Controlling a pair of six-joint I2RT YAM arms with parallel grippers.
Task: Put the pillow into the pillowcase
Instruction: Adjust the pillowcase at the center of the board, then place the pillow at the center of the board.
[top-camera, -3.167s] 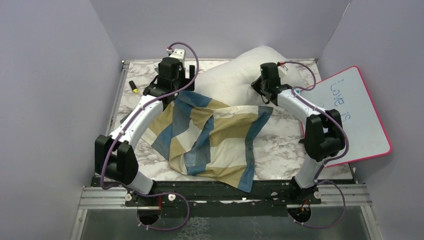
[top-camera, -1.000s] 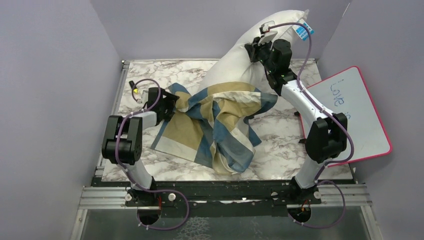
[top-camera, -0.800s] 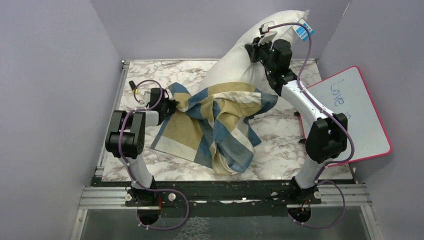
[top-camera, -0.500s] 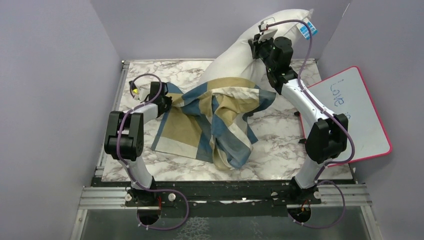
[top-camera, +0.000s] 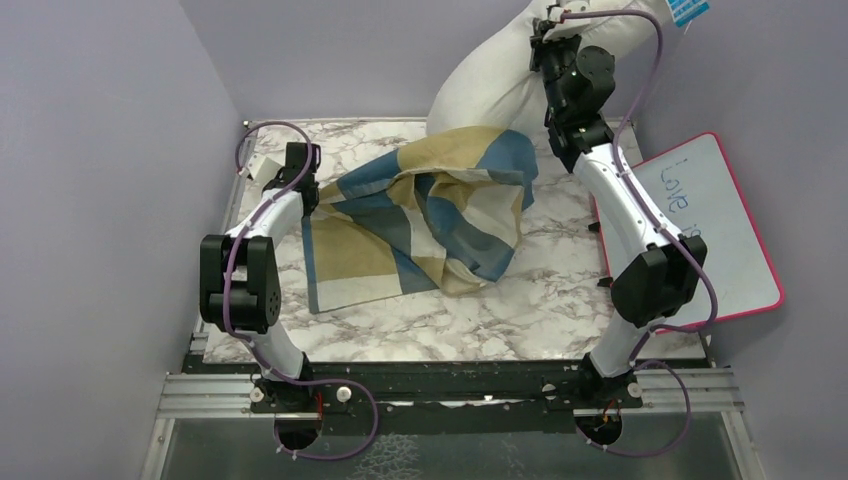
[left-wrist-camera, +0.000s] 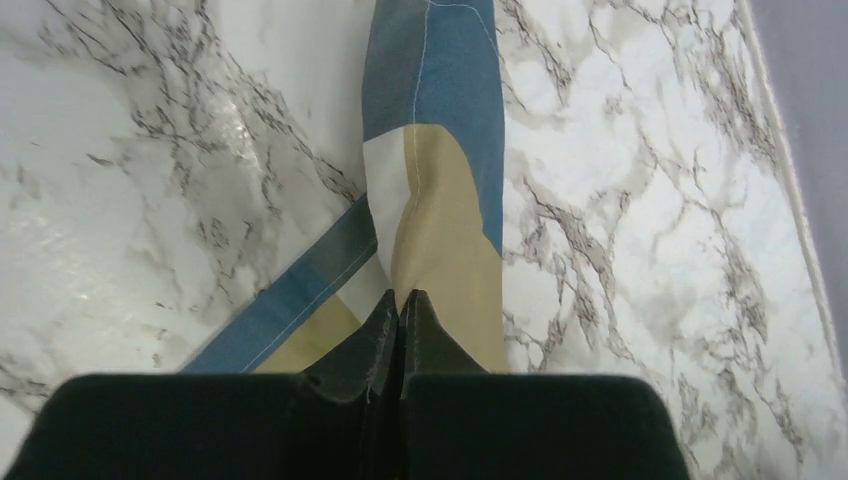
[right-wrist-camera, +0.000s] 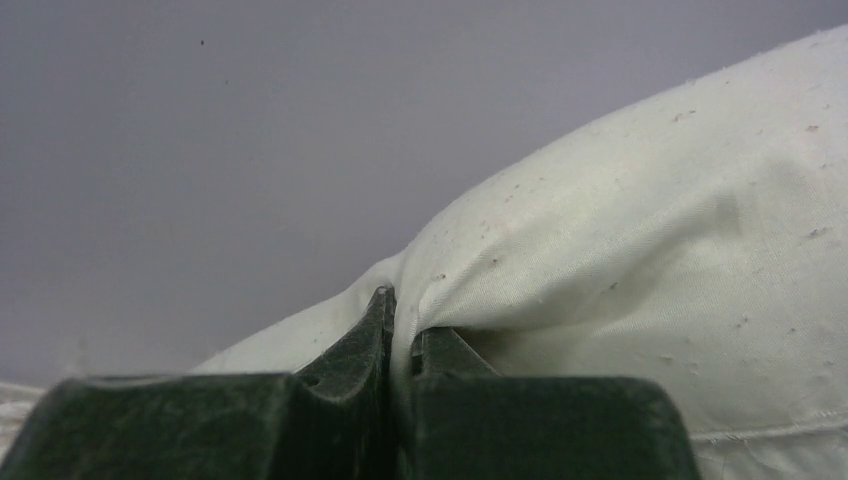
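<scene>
The off-white pillow (top-camera: 490, 80) hangs lifted at the back, against the purple wall. My right gripper (top-camera: 548, 28) is shut on a pinch of its fabric near the top; in the right wrist view that fold (right-wrist-camera: 600, 250) sits between the fingertips of the gripper (right-wrist-camera: 403, 305). The blue, tan and cream pillowcase (top-camera: 430, 210) lies crumpled on the marble table below the pillow, its upper part draped at the pillow's lower end. My left gripper (top-camera: 308, 195) is shut on the case's left edge. A taut strip of pillowcase (left-wrist-camera: 435, 150) runs away from that gripper (left-wrist-camera: 400, 293).
A pink-rimmed whiteboard (top-camera: 720, 230) with writing leans at the right edge of the table (top-camera: 560, 300). Purple walls close in on the left, back and right. The metal rail holding both arm bases runs along the near edge.
My right arm has raised the pillow much higher. My left gripper went from open to shut on the pillowcase's edge and pulled it left, spreading the case out.
</scene>
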